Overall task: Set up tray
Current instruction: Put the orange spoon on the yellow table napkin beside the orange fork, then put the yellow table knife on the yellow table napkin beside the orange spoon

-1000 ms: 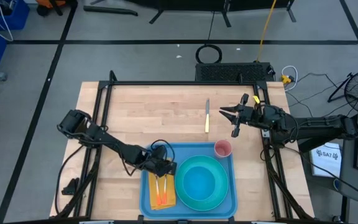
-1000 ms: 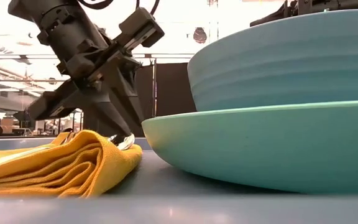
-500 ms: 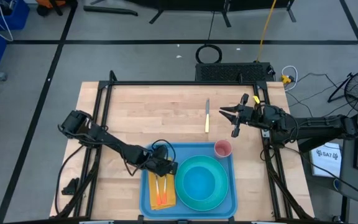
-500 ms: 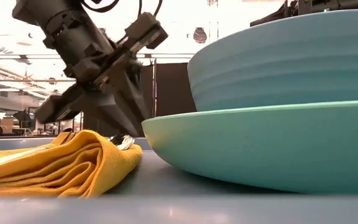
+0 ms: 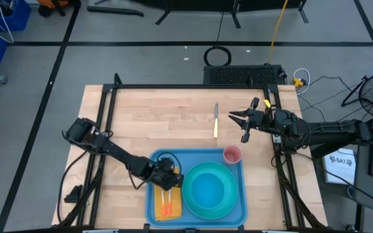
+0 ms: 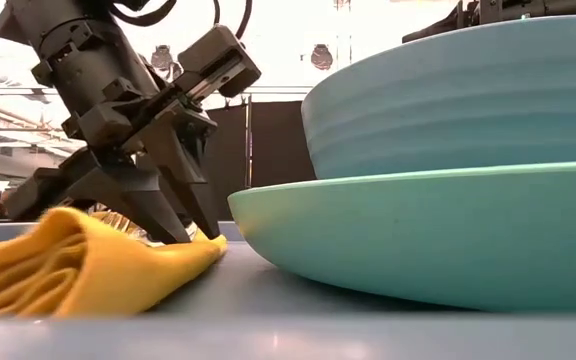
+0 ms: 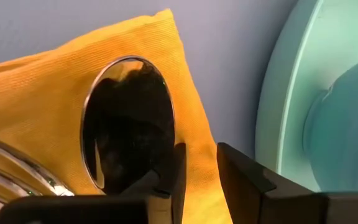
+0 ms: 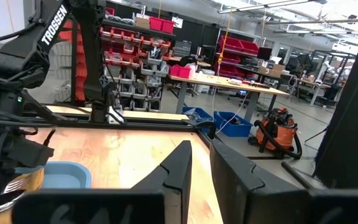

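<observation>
The light-blue tray (image 5: pixel 199 155) lies at the table's near middle. A folded yellow napkin (image 5: pixel 167 202) covers its left part, with a spoon (image 7: pixel 129 124) and a fork (image 7: pixel 11 177) lying on it. A teal plate (image 5: pixel 192 178) holding a blue bowl (image 5: pixel 209 189) fills the tray's right part, and a pink cup (image 5: pixel 232 154) stands at the far right corner. My left gripper (image 5: pixel 168 181) is down at the napkin's far end beside the plate, its fingers a narrow gap apart. My right gripper (image 5: pixel 233 116) waits raised at the far right, narrowly open with nothing between its fingers. My left gripper sets its fingertips (image 6: pixel 183 232) on the napkin's far corner (image 7: pixel 194 134) next to the plate, just beside the spoon's bowl. It comes slanting down from the far left. Yellow cloth shows in the gap between the fingers. The napkin lies on the tray, humped up before the fingers.
A knife (image 5: pixel 216 120) with a yellow handle lies on the bare wood beyond the tray. The plate's rim (image 6: pixel 388 215) stands close to the right of my left gripper. Bare wooden table (image 5: pixel 154 116) stretches to the far left.
My left gripper has sunk and gone a little toward the table's near edge, onto the napkin's far end. The napkin's fold has shifted to the left, away from the plate, and the spoon's bowl is now hidden in the low view.
</observation>
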Available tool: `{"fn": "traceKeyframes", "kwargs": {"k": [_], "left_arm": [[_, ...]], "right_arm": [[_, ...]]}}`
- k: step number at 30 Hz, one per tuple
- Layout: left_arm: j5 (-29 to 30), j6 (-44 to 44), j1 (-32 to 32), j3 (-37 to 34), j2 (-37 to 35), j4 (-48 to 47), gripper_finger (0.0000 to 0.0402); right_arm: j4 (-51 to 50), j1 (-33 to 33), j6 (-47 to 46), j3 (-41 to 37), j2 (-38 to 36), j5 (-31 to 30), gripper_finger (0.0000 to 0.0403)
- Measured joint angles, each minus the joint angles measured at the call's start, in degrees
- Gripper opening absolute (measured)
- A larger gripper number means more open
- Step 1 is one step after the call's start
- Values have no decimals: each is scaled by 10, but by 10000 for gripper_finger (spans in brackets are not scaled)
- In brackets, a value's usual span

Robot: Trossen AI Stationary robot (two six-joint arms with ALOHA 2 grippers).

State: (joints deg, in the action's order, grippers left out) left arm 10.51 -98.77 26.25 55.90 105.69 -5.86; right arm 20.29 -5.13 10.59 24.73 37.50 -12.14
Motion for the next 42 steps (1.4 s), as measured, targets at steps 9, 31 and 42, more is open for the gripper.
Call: {"fn": "traceKeyframes", "kwargs": {"k": [9,31,42], "left_arm": [[-7,-7,4,0,-8,-2,97],[-18,180,-103,1,-84,-47,97],[-63,501,-288,7,-112,-15,97]], "right_arm": [[0,0,0,0,0,0,50],[-4,0,-1,0,0,-3,50],[-27,-1,-15,0,14,-120,50]]}}
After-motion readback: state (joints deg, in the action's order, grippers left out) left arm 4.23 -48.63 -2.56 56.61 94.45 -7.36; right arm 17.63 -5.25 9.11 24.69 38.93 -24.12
